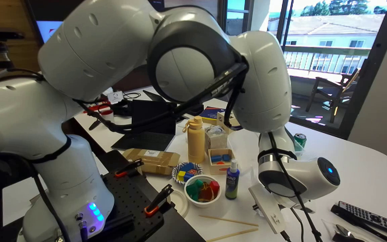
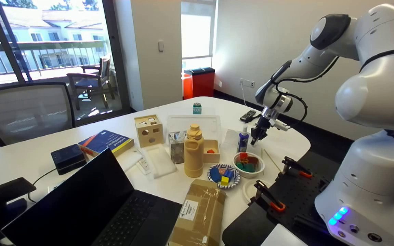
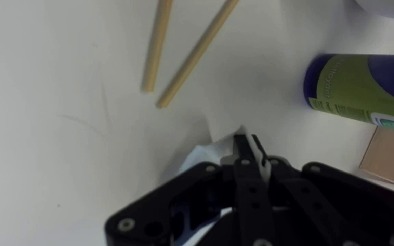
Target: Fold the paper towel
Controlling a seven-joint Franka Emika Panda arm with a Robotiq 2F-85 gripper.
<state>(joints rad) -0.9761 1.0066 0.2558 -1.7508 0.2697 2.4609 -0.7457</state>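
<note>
The paper towel is a thin white sheet, mostly hidden behind my gripper in the wrist view. Its edge is pinched between my fingers, and a small corner stands up at the tips. In an exterior view it shows as a pale sheet on the white table beside the spray bottle. My gripper is shut on the towel, low over the table. It also shows in an exterior view, pointing down next to the spray bottle. In another exterior view the wrist and its camera mount hide most of the gripper and the towel.
A blue and green spray bottle stands close to the gripper. Two wooden sticks lie nearby. A white bowl of blocks, a wooden box, a yellow bottle and a remote are around.
</note>
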